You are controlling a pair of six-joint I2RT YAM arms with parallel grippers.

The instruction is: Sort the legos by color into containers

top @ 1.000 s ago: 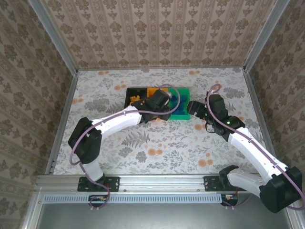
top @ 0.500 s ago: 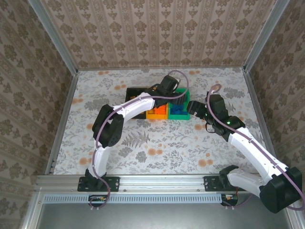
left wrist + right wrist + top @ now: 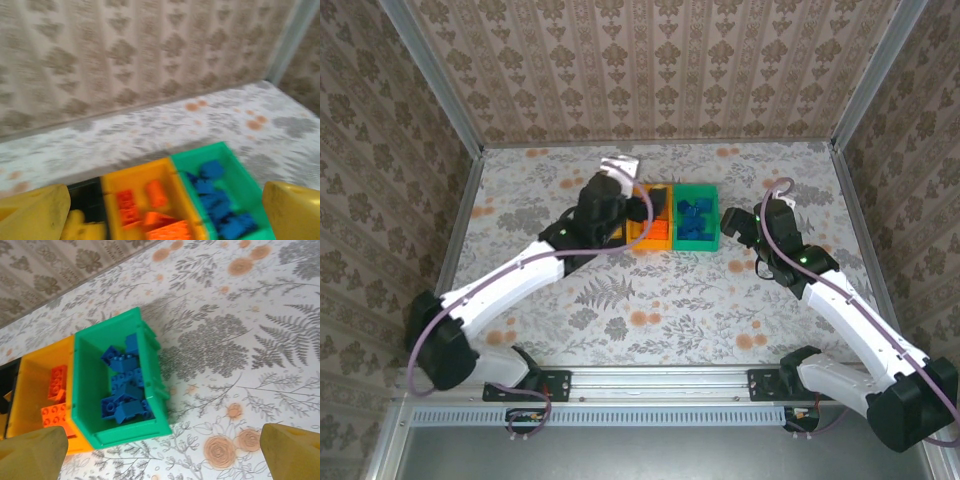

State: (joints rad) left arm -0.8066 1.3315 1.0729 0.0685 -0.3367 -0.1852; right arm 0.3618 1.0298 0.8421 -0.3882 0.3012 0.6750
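Blue legos (image 3: 122, 390) heaped in green bin (image 3: 132, 436) | red-orange legos (image 3: 55, 397) in orange-yellow bin (image 3: 40, 371) | your left gripper (image 3: 162, 212) and right gripper (image 3: 161, 452): both spread wide, empty

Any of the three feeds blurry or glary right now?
Left wrist: soft and smeared all over; the orange bricks in the orange bin lose their studs. Right wrist: sharp, studs on the blue bricks readable. Top: crisp except for the motion-blurred left arm, even light, no glare.
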